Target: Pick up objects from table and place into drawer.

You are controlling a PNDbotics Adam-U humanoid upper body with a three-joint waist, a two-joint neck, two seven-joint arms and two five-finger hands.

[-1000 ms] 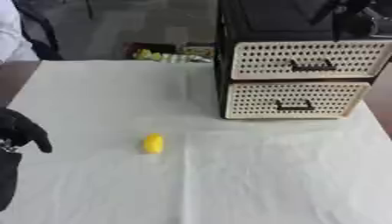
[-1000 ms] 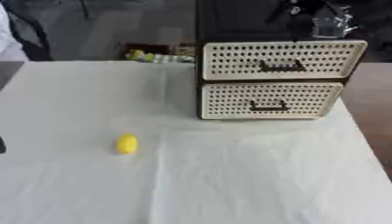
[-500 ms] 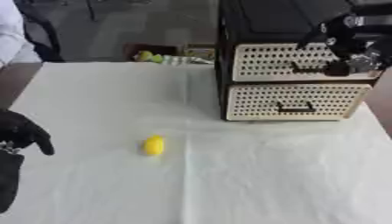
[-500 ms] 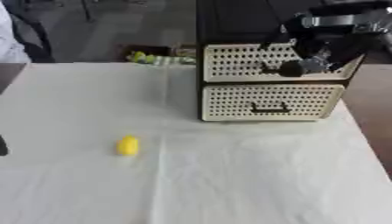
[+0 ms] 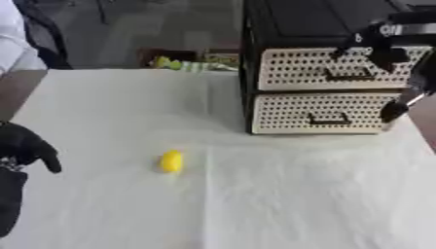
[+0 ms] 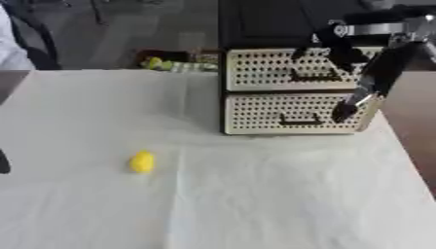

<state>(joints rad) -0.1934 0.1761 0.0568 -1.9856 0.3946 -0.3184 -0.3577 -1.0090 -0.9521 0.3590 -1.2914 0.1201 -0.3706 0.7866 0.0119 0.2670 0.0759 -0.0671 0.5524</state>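
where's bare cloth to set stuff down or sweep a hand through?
Bare: the whole near half of the white tablecloth, and the stretch between the yellow object and the drawer unit. Crowded: in front of the drawers, where the right hand hangs, and the left edge by the left hand. Clutter sits beyond the far edge.

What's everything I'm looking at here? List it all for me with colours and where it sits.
Drawer unit: one, black frame with two cream perforated drawers, both closed, far right of the table.
Yellow object: one, small and oval, lying left of centre on the cloth.
Tablecloth: one, white, covering the table.
Greenish-yellow items: a few, beyond the table's far edge, too unclear to name.
Right hand: one, black, fingers pointing down in front of the drawers' right end.
Left hand: one, black, fingers curled, holding nothing, at the left edge.
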